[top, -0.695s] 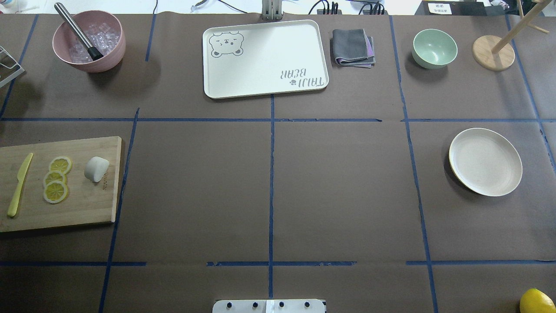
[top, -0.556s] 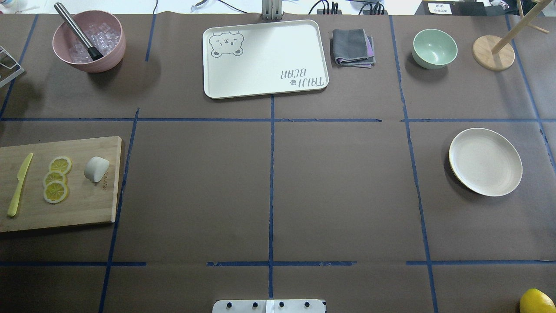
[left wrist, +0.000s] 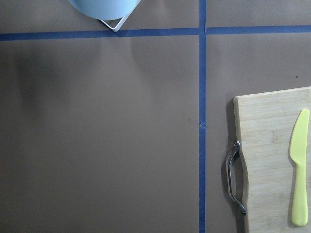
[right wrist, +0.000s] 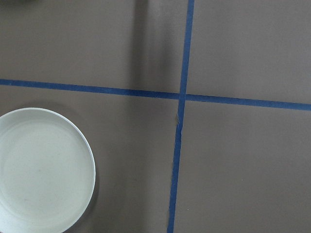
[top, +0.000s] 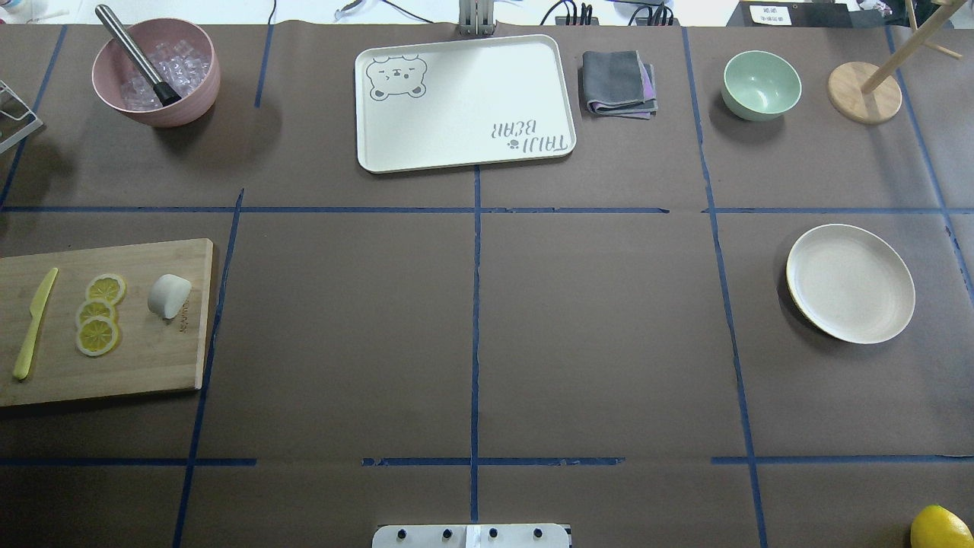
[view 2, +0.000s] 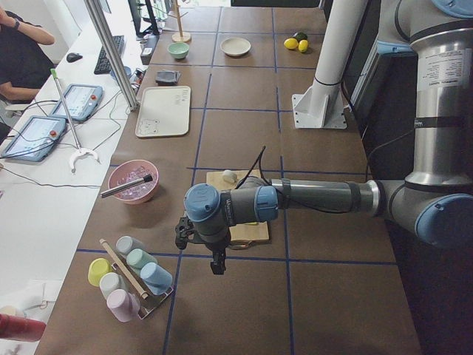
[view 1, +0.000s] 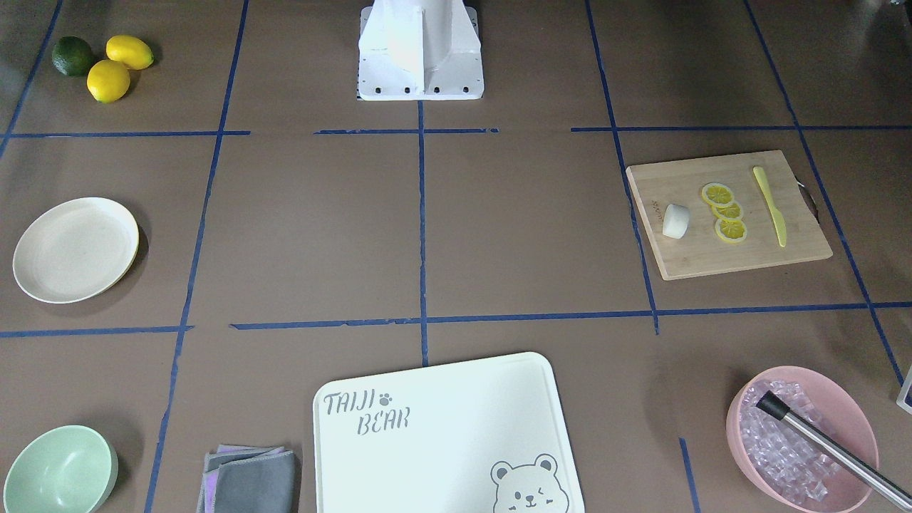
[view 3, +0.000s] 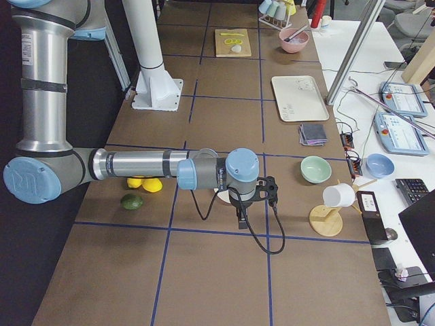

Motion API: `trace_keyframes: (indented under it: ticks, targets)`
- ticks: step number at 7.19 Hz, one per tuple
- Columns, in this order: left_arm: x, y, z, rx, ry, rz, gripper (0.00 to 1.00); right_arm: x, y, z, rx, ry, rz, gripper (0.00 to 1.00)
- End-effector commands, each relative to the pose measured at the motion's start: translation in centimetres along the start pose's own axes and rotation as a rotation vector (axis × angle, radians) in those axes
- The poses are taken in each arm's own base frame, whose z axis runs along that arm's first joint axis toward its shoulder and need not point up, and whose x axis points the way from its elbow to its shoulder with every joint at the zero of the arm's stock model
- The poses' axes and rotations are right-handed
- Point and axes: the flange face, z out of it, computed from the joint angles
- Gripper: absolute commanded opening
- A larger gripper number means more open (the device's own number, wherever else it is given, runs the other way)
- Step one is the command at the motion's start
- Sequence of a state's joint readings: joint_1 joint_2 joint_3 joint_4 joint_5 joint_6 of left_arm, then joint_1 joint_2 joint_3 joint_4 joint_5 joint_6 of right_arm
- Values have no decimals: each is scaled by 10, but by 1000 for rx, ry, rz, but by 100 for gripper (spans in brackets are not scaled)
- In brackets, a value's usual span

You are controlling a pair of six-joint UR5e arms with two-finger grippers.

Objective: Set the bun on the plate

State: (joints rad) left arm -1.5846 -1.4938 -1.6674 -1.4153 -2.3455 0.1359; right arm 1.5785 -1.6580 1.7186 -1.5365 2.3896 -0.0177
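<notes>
The bun (top: pixel 169 295) is a small white lump lying on a wooden cutting board (top: pixel 152 358) at the table's left, beside three lemon slices (top: pixel 99 312) and a yellow knife (top: pixel 34 323). The cream plate (top: pixel 850 283) sits bare on the table's right side. The facing view shows the bun (view 1: pixel 675 221) and the plate (view 1: pixel 75 249) far apart. My left gripper (view 2: pixel 216 265) hangs past the board's outer end. My right gripper (view 3: pixel 241 221) hovers beside the plate (right wrist: pixel 41 170). Both grippers show only in the side views, so I cannot tell whether they are open or shut.
Along the far edge stand a pink bowl of ice (top: pixel 156 72) with a metal tool, a bear-print board (top: pixel 464 103), a folded grey cloth (top: pixel 618 84), a mint bowl (top: pixel 761 84) and a wooden stand (top: pixel 865 93). A lemon (top: pixel 940 527) lies near right. A cup rack (view 2: pixel 129 277) sits beyond the cutting board.
</notes>
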Motion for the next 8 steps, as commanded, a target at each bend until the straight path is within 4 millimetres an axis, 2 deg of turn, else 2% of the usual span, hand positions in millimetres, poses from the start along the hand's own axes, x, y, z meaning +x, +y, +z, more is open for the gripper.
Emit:
trace_keyframes:
  ticks: [1, 8]
  targets:
    - [1, -1, -1, 12, 0, 7, 100, 1, 0, 1, -2, 1, 1, 100]
    - [1, -1, -1, 12, 3, 13, 100, 6, 4, 7, -15, 2, 20, 100]
